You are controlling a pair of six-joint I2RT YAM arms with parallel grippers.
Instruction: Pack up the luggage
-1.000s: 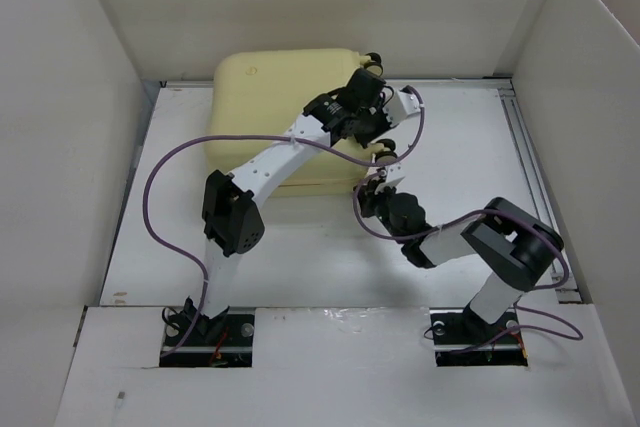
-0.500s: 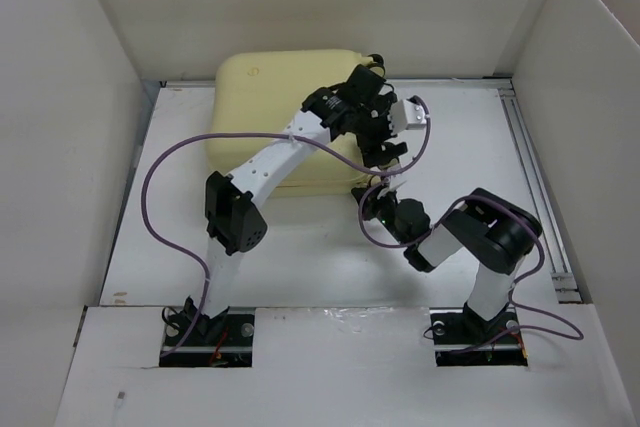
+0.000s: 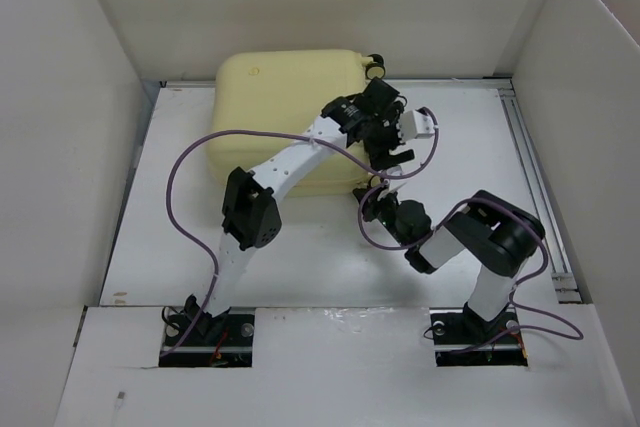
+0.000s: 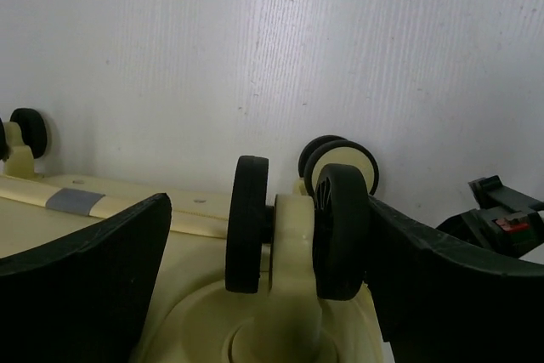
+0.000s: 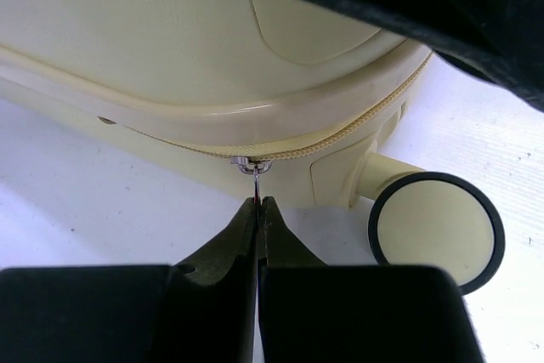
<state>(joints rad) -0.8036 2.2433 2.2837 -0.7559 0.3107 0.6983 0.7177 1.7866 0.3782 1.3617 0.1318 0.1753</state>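
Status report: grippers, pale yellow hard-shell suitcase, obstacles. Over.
Left gripper open, astride black wheel. Right gripper shut on small metal zipper pull. Suitcase flat, lid down. Left arm crosses over it.

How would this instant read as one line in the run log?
luggage: closed, lying flat | left gripper: open, straddling wheel | right gripper: shut on zipper pull

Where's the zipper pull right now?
The zipper pull sits mid-frame in the right wrist view, on the luggage seam, pinched by the right end effector, left of a wheel.
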